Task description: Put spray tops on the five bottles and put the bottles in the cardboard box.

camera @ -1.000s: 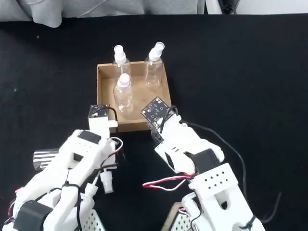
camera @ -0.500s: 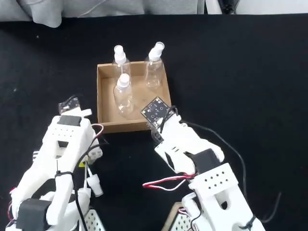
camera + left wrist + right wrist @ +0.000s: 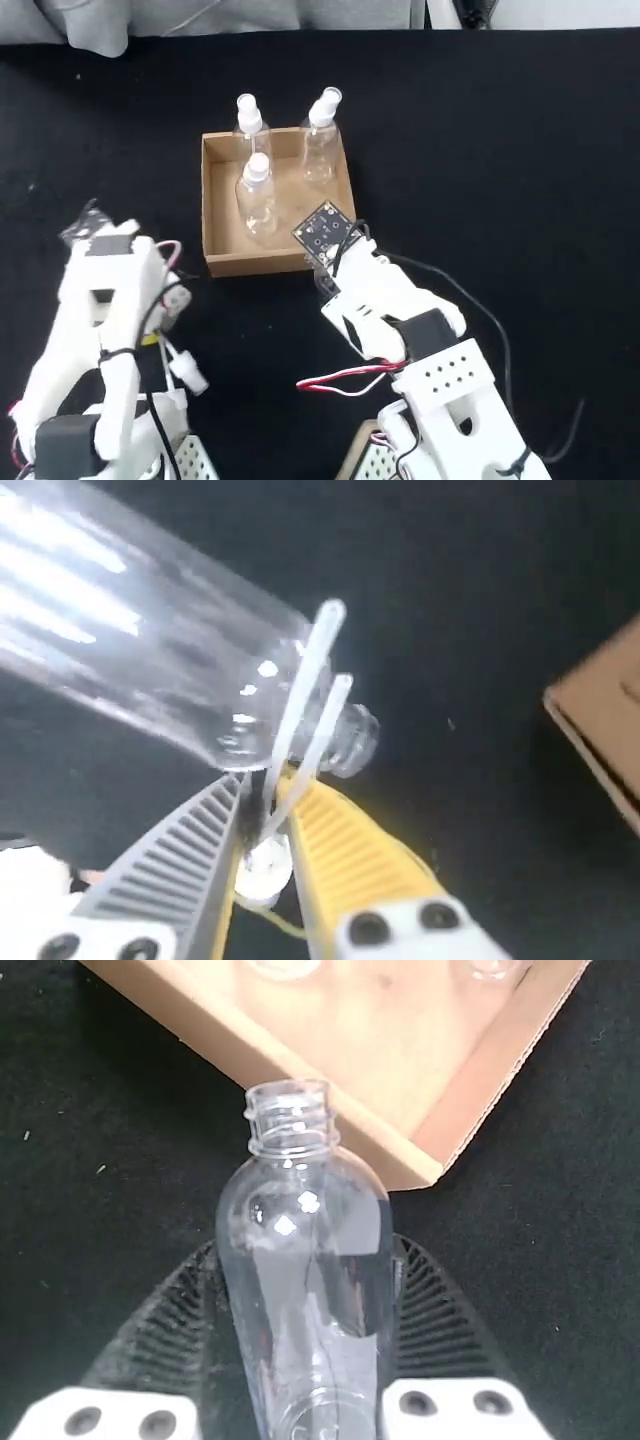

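Observation:
The cardboard box (image 3: 225,262) holds three clear bottles with white spray tops (image 3: 257,192) (image 3: 247,117) (image 3: 323,125). My right gripper (image 3: 305,1250) is shut on a clear bottle (image 3: 305,1230) with an open neck, which points at the box's near corner (image 3: 420,1165). The right arm (image 3: 380,300) hangs just in front of the box. My left gripper (image 3: 263,780) is shut on a spray top (image 3: 262,865). Its thin tube (image 3: 300,705) crosses the shoulder of another uncapped bottle (image 3: 150,660) lying on the table. The left arm (image 3: 105,290) is left of the box.
Black cloth (image 3: 500,150) covers the table, with open room to the right of and behind the box. An edge of the box (image 3: 600,725) shows in the left wrist view. Red and white cables (image 3: 345,382) trail from the right arm.
The left arm has swung left, from the box's front left corner out over the table beside it. The right arm and its bottle have stayed still.

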### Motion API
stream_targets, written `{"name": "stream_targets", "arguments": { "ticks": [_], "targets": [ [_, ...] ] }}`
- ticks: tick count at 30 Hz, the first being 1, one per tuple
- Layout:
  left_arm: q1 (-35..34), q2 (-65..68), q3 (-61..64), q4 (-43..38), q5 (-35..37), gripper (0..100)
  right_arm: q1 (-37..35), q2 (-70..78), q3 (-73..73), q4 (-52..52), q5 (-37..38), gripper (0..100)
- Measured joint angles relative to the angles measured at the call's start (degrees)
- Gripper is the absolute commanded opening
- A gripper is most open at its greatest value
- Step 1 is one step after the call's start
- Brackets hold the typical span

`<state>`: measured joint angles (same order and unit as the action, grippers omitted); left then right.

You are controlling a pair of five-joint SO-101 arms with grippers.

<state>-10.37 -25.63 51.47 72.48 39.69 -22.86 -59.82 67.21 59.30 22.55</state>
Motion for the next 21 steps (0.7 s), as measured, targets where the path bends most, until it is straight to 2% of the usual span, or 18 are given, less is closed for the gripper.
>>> {"name": "stream_targets", "arguments": {
  "ticks": [10, 21],
  "targets": [
    [-20.31, 0.00, -0.70, 0.00, 0.00, 3, 0.00, 0.00, 0.00, 0.00, 0.00, 8.1],
    [-38.33, 0.00, -1.05, 0.18, 0.26, 3, 0.00, 0.00, 0.00, 0.00, 0.00, 8.1]
  ]
}}
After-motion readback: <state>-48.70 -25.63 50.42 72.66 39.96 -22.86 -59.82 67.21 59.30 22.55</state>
